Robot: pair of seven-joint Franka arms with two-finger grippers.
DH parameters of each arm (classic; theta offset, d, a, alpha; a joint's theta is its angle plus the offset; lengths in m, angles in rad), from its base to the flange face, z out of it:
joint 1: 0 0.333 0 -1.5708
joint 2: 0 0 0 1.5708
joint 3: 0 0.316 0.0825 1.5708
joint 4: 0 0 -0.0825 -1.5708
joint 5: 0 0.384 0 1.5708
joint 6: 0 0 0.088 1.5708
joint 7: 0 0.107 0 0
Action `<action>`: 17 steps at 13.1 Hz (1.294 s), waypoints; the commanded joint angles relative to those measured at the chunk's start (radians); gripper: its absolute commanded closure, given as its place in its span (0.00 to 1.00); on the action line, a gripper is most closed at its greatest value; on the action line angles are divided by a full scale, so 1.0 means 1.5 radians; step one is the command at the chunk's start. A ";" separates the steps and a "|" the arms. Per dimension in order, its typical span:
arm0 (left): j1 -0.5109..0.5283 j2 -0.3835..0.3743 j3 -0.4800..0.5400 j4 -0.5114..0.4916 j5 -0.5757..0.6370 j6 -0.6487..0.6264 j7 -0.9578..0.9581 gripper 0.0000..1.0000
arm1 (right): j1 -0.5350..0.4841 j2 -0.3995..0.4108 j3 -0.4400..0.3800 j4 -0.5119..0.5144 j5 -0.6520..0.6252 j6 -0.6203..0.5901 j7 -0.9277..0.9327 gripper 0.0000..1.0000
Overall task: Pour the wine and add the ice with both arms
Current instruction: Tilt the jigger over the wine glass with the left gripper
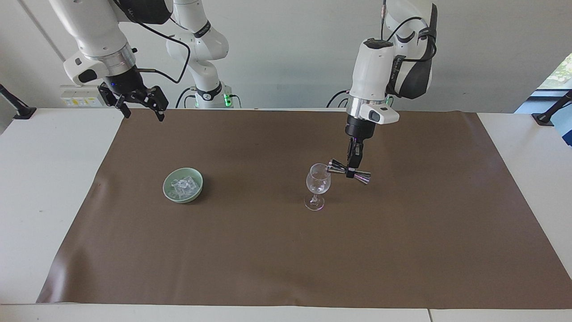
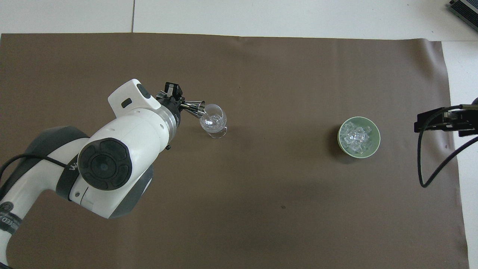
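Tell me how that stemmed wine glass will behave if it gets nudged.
The wine glass probably tips easily: a tall bowl on a thin stem and small foot. Its clear thin walls look fragile. Lying down, its round bowl would likely roll.

Counts on the brown mat

Two white jointed arms (image 1: 373, 67), one clear stemmed glass (image 1: 317, 185), one steel double-cone jigger (image 1: 349, 171), one pale green bowl (image 1: 195, 190), a handful of clear ice cubes (image 1: 182, 186), uncountable.

pale green bowl (image 1: 182, 185), brown mat (image 1: 286, 250), silver jigger (image 1: 348, 171)
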 commanded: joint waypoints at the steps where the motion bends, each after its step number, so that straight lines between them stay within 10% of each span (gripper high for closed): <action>1: -0.003 -0.001 -0.009 0.019 0.053 -0.031 -0.030 1.00 | -0.011 -0.007 0.004 -0.001 0.005 -0.007 -0.016 0.00; 17: -0.003 0.006 -0.058 0.065 0.258 -0.097 -0.044 1.00 | -0.011 -0.007 0.004 -0.001 0.005 -0.007 -0.016 0.00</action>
